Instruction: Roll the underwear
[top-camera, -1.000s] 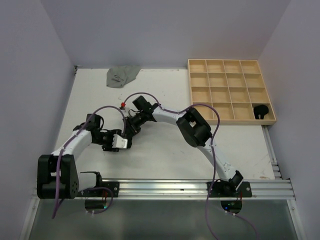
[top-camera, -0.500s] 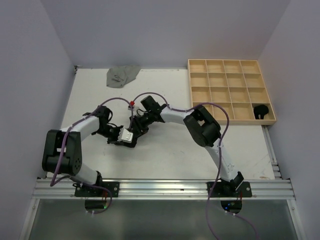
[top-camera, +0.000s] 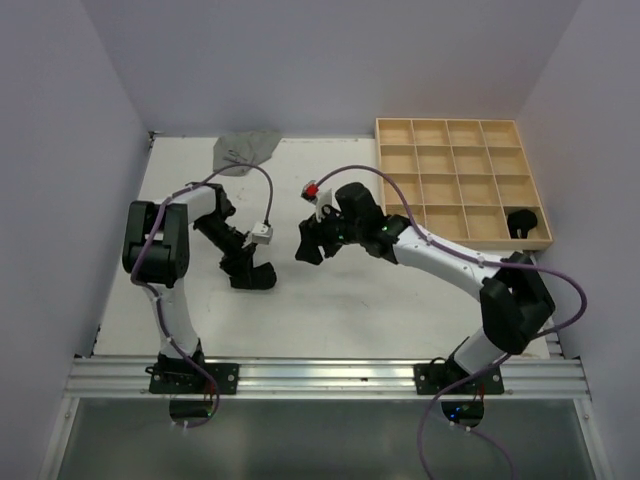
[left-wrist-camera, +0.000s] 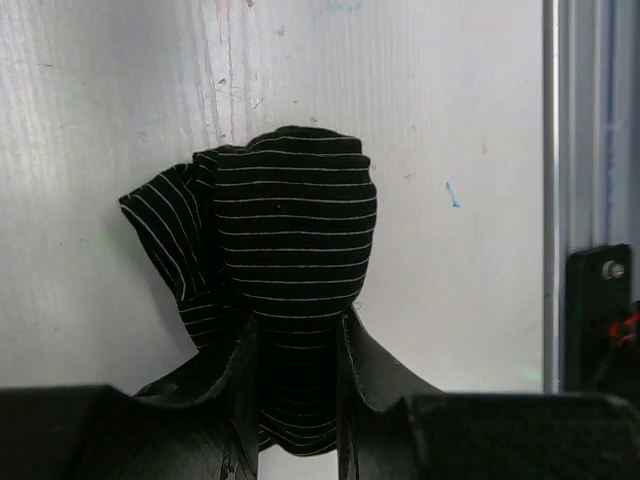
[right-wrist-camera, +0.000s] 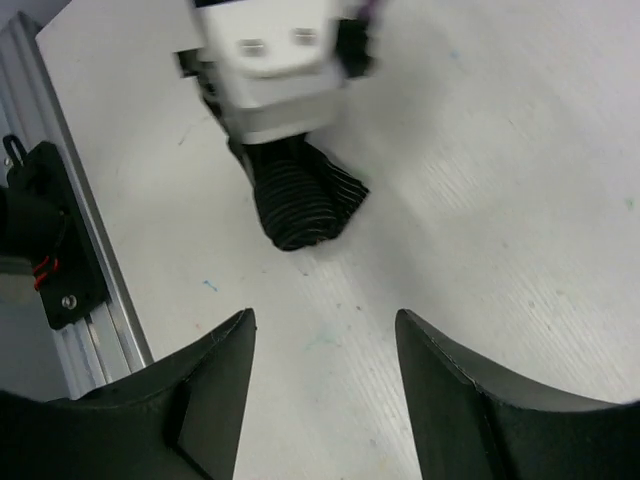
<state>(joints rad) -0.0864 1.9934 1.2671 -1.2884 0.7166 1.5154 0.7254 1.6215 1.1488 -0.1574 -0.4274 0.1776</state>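
Note:
A black pin-striped underwear (left-wrist-camera: 295, 225), bunched into a short roll, lies on the white table with my left gripper (left-wrist-camera: 295, 322) shut on its near end. From above, the roll (top-camera: 262, 279) sits left of centre under the left gripper (top-camera: 250, 270). My right gripper (top-camera: 306, 247) hovers a little to the right of it, open and holding nothing. In the right wrist view the roll (right-wrist-camera: 303, 205) lies beyond the spread right gripper (right-wrist-camera: 322, 328). A plain grey underwear (top-camera: 245, 150) lies crumpled at the far edge. Another black one (top-camera: 520, 221) sits in a tray cell.
A wooden grid tray (top-camera: 447, 121) stands at the back right, its near-right cell holding the black piece. A metal rail (top-camera: 330, 377) runs along the near edge and shows in the wrist views (right-wrist-camera: 60, 250). Grey walls close in the table.
The left gripper has closed on the black roll and its arm has swung upright at the left. The right gripper has opened, let go and drawn back to the right.

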